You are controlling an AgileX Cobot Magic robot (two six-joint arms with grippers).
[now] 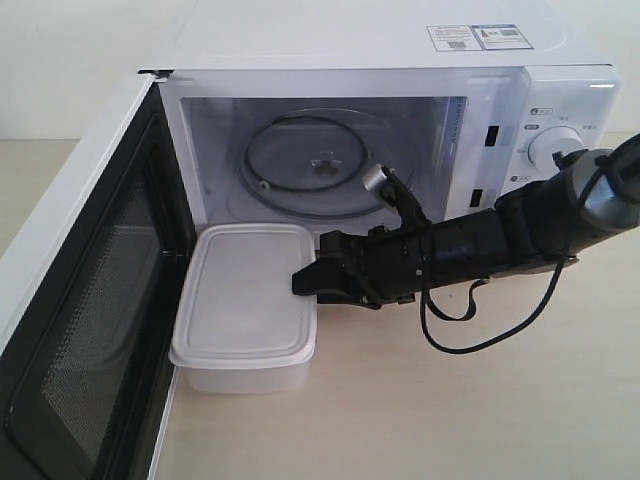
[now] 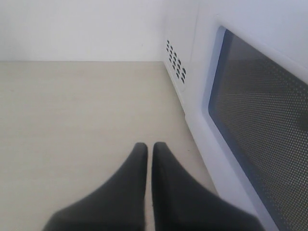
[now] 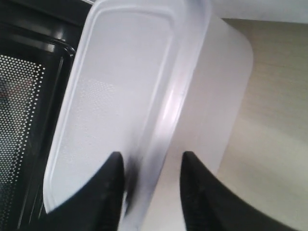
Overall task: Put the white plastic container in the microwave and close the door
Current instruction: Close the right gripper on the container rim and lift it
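Note:
The white plastic container [image 1: 245, 295] stands lidded on the table, just in front of the left part of the microwave [image 1: 400, 50] opening. The door [image 1: 90, 330] is swung wide open to the left. My right gripper [image 1: 308, 282] is at the container's right side, open. In the right wrist view its fingers [image 3: 151, 159] straddle the lid rim of the container [image 3: 134, 86], one over the lid, one beside the wall. My left gripper [image 2: 149, 147] is shut on nothing, over the table beside the outer face of the door [image 2: 260, 110].
The glass turntable [image 1: 310, 165] lies bare inside the cavity. The two dials [image 1: 555, 150] sit behind my right arm, whose cable [image 1: 480, 330] hangs down to the table. Light wooden tabletop [image 1: 450, 420] stretches out in front.

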